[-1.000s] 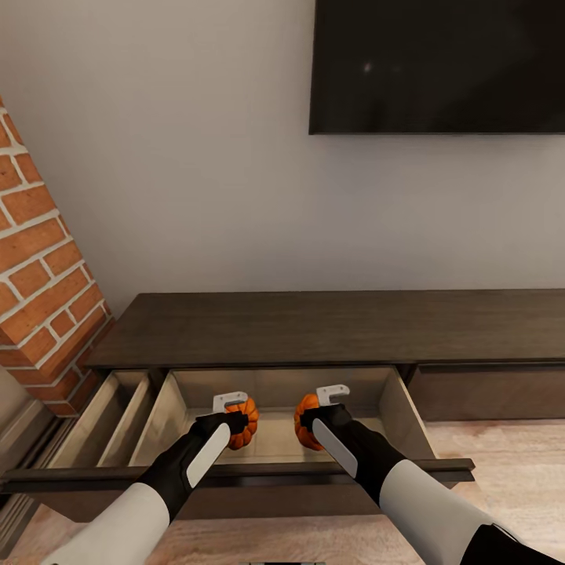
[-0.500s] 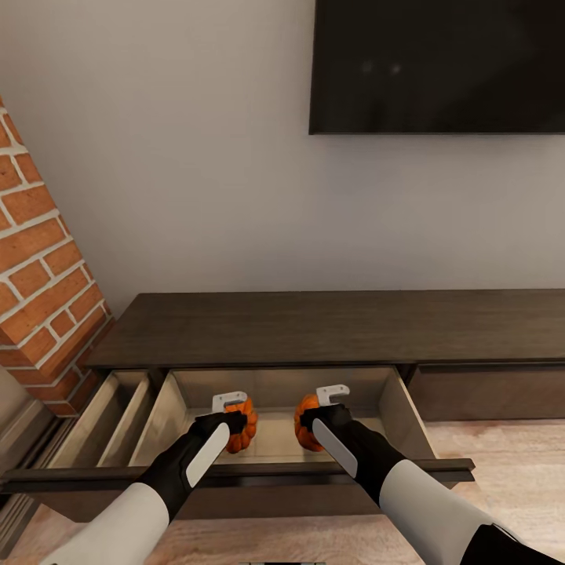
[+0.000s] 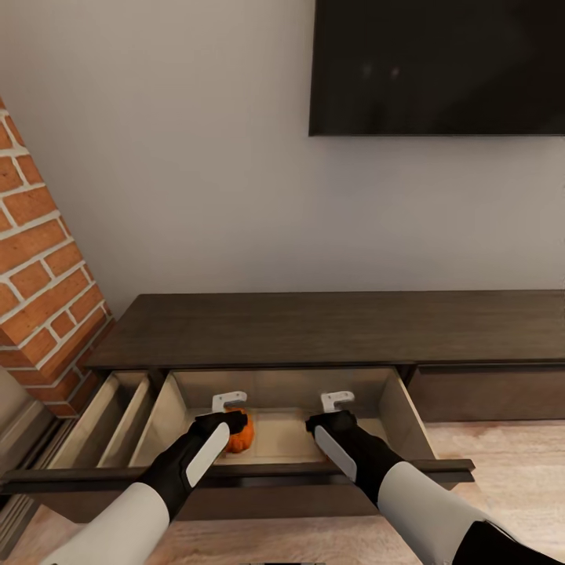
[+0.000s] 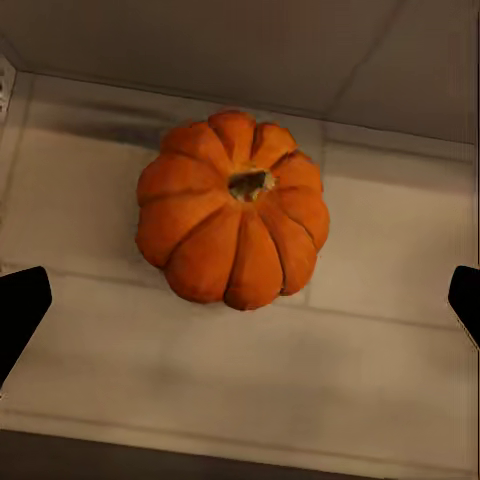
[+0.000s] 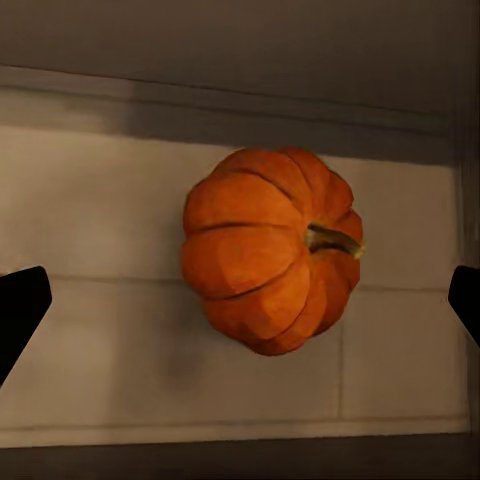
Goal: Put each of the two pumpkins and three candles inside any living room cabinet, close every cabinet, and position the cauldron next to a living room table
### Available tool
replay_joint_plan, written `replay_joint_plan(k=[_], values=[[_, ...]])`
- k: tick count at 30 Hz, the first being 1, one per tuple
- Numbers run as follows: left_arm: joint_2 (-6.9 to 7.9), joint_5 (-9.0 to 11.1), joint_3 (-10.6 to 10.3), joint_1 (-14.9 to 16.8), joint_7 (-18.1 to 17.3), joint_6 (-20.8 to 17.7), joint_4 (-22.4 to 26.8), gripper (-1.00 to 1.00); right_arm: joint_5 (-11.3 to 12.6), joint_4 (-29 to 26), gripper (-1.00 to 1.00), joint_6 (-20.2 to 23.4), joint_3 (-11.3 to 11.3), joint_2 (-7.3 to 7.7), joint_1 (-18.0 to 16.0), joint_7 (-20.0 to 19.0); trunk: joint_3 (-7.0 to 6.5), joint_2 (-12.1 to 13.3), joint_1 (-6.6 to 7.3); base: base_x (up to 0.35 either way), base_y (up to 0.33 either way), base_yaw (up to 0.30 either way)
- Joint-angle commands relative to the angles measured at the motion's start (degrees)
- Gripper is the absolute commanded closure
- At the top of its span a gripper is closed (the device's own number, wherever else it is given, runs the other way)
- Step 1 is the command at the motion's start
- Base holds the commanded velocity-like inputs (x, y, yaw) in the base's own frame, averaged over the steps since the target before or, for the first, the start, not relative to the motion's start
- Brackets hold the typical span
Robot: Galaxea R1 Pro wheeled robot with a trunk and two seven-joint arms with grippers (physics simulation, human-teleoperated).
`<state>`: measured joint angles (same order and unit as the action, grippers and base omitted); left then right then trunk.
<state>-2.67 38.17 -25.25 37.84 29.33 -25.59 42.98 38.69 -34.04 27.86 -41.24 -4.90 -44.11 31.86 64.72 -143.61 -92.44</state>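
The dark-brown cabinet (image 3: 329, 326) has a wide drawer (image 3: 402, 420) pulled open below me. One orange pumpkin (image 3: 242, 438) (image 4: 235, 210) rests stem-up on the pale drawer floor, just beneath my left gripper (image 3: 229, 412) (image 4: 240, 305), which is open with its black fingertips (image 4: 20, 310) spread far apart. The other pumpkin (image 5: 265, 265) lies on its side on the same floor under my right gripper (image 3: 336, 412) (image 5: 240, 300), also open. In the head view my right arm covers that pumpkin. Neither pumpkin touches a finger.
A narrow divided section of the same open drawer (image 3: 110, 416) lies to the left beside a brick column (image 3: 39, 259). A closed drawer front (image 3: 486, 392) is to the right. A dark TV (image 3: 439, 67) hangs on the wall above. Wooden floor (image 3: 502, 463) runs along the cabinet.
Both grippers have opened and let go of their pumpkins, which dropped onto the drawer floor. The right pumpkin has slipped out of sight behind my right arm in the head view.
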Motion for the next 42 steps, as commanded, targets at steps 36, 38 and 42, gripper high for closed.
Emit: replay_joint_plan(k=[36,38,42], values=[[0.03,0.69,0.38,0.16,0.79,-4.34,0.26,-1.00,1.56,2.36,-1.00,0.06,-0.13,-0.90,-0.37,0.03,-7.65,3.02,2.22,-0.018,0.000,0.000],[0.03,0.71,0.38,0.18,0.76,-4.42,0.26,-1.00,1.61,2.31,-1.00,0.75,0.08,-0.90,-0.37,-0.46,-8.01,3.82,2.66,0.000,0.000,0.000],[0.03,0.83,0.38,0.20,0.76,-4.47,0.26,-1.00,1.79,2.19,-1.00,1.75,0.40,-0.90,-0.37,-0.97,-8.73,5.43,3.53,0.000,0.000,0.000]])
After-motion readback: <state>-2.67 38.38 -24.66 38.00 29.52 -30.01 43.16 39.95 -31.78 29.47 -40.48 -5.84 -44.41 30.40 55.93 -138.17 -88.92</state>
